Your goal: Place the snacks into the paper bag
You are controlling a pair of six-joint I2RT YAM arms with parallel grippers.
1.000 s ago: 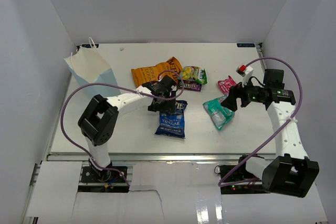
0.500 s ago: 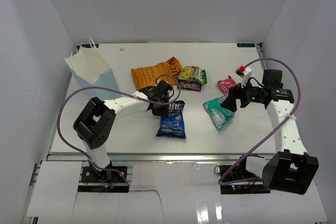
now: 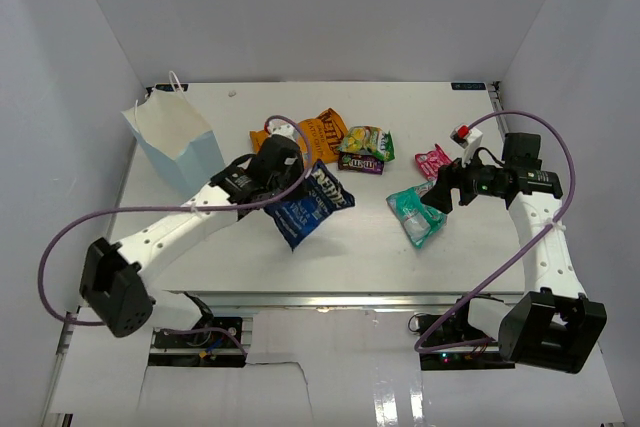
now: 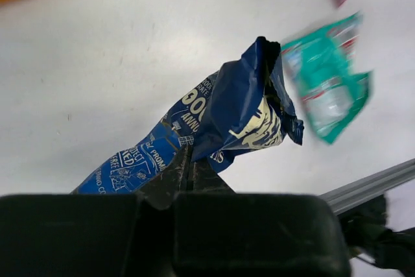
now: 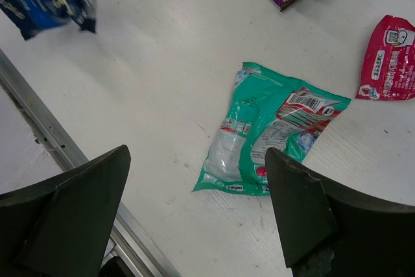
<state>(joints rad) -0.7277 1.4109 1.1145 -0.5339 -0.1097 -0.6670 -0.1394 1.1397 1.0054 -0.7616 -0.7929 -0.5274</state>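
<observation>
View from above. My left gripper [image 3: 283,180] was closed on one long side of the dark blue chip bag [image 3: 312,204], left of the middle of the tabletop [image 3: 380,247]. The rest of the chip bag slanted away to the right of the gripper. In the left wrist view the jaws were pressed together on the bag's crinkled edge, and the rest of the bag appeared to be clear of the tabletop.

The paper bag [image 3: 185,152] stood upright at the far left corner, its mouth open and one white string handle showing at the rim. It was well apart from the held chip bag.

The large orange bag [image 3: 325,129] lay flat on the far side of the tabletop, partly hidden behind my left arm. Just to its right were the yellow-green packet [image 3: 368,139] and the dark purple packet [image 3: 362,162], which touched each other; the purple one was the nearer of the two.

My right gripper [image 3: 443,190] was spread wide and held nothing. It was poised just beside the far right part of the teal bag [image 3: 418,213]. In the right wrist view the teal bag lay flat on the tabletop between the two fingers, touching neither. The pink packet [image 3: 432,159] lay flat just beyond the teal bag, on the far right.
</observation>
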